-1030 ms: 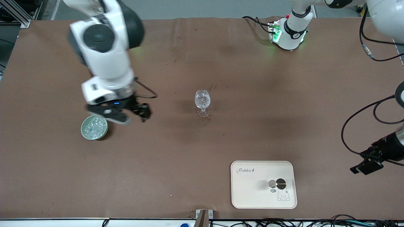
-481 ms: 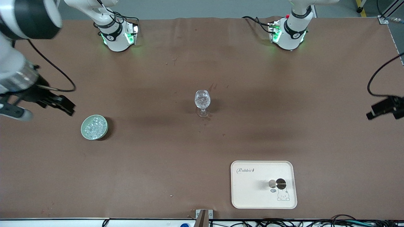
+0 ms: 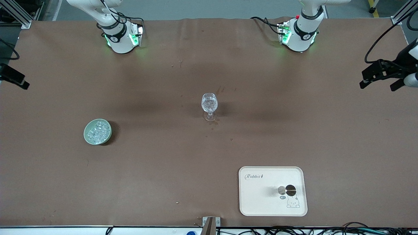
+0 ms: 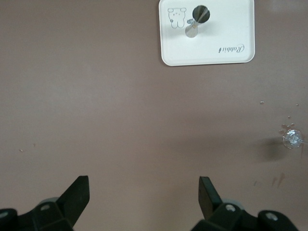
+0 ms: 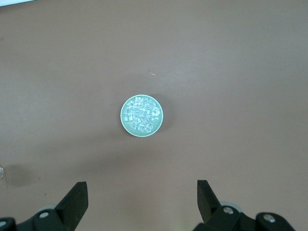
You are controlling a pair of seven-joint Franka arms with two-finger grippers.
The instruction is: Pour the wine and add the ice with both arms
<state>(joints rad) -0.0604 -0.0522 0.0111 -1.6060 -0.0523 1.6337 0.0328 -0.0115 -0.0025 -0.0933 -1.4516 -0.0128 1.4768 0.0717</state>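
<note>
A stemmed glass (image 3: 209, 106) stands at the table's middle with clear glassy pieces in its bowl. It also shows in the left wrist view (image 4: 292, 138). The ice (image 3: 97, 130) fills a pale green bowl (image 3: 87, 135) toward the right arm's end, and shows in the right wrist view (image 5: 140, 114) in that bowl (image 5: 123, 115). My right gripper (image 3: 13, 77) is high over the table's edge at the right arm's end, open and empty (image 5: 142, 197). My left gripper (image 3: 377, 86) is high over the left arm's end, open and empty (image 4: 143, 192).
A cream tray (image 3: 261, 202) lies near the front camera, toward the left arm's end, with a small metal cup (image 3: 286, 190) on it. The tray (image 4: 231, 29) and the cup (image 4: 195, 21) also show in the left wrist view. Both arm bases stand along the table's back edge.
My right gripper has left the spot beside the bowl and swung out to the right arm's end. My left gripper has risen and moved toward the bases. Glass, bowl and tray have not moved.
</note>
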